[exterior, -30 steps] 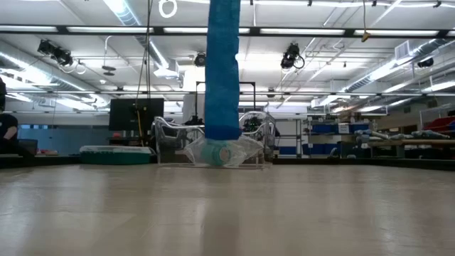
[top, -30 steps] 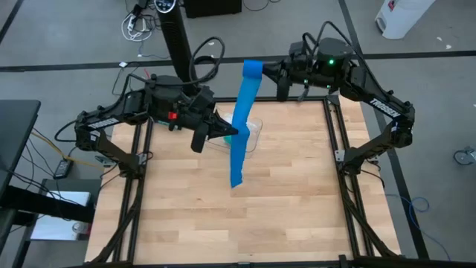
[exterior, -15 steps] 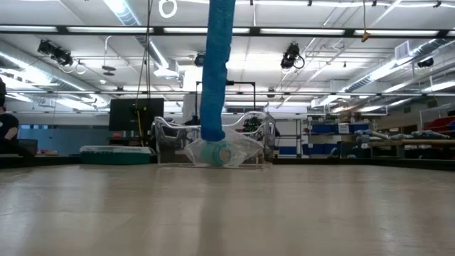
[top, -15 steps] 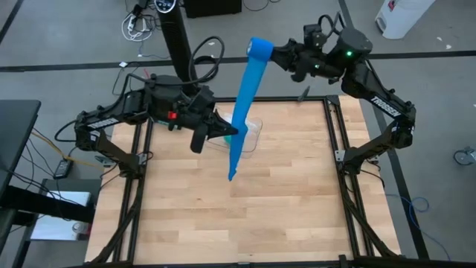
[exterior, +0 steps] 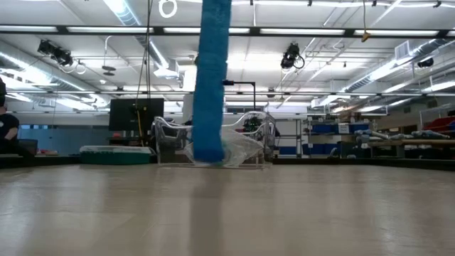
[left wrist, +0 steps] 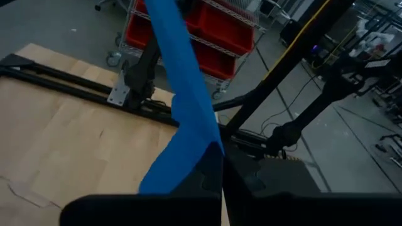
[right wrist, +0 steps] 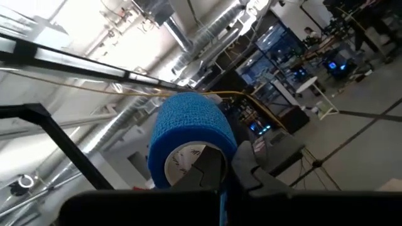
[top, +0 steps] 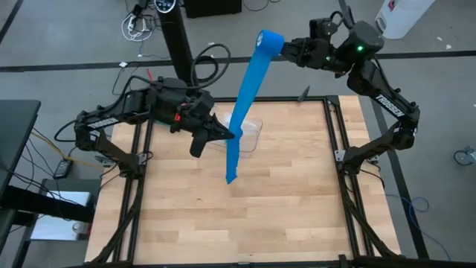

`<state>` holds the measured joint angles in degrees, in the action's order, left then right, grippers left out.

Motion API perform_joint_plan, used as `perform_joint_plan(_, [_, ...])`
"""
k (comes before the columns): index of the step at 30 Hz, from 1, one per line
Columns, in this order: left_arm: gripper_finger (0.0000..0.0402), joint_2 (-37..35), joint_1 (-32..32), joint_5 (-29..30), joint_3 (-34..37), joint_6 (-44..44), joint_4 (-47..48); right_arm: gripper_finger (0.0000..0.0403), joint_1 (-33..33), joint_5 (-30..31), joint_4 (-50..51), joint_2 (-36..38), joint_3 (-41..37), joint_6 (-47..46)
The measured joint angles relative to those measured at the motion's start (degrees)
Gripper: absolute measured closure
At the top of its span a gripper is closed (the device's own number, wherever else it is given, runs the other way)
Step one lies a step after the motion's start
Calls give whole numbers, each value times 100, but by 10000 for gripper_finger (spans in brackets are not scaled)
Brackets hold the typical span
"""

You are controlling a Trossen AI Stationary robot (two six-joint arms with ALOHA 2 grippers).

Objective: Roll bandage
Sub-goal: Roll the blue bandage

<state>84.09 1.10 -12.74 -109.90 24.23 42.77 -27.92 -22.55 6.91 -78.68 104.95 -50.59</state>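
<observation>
My right gripper was clamped shut on the rolled end of the bandage, held high beyond the table's far edge. From there the blue strip ran down to my left gripper, which was pinched shut on it lower down, above a clear plastic tray. Its loose tail hung below my left fingers, over the wood.

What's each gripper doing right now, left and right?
Left gripper: shut on the bandage, pinching the hanging strip partway down.
Right gripper: shut on the bandage's rolled end, held high beyond the table's far edge.
</observation>
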Motion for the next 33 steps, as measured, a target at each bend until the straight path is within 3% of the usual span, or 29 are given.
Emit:
perform_joint_plan(11, [396,0,-2,-106,3,276,-736,403,-110,57,1107,16,0,1370])
perform_joint_plan(19, [396,2,-2,-104,3,392,-882,403,-101,462,1776,14,1,2460])
perform_joint_plan(25, [396,2,2,-104,3,553,-1235,403,150,970,2377,9,0,3325])
perform_joint_plan(33, [396,2,66,-153,3,818,-1641,403,557,1302,3047,9,0,3666])
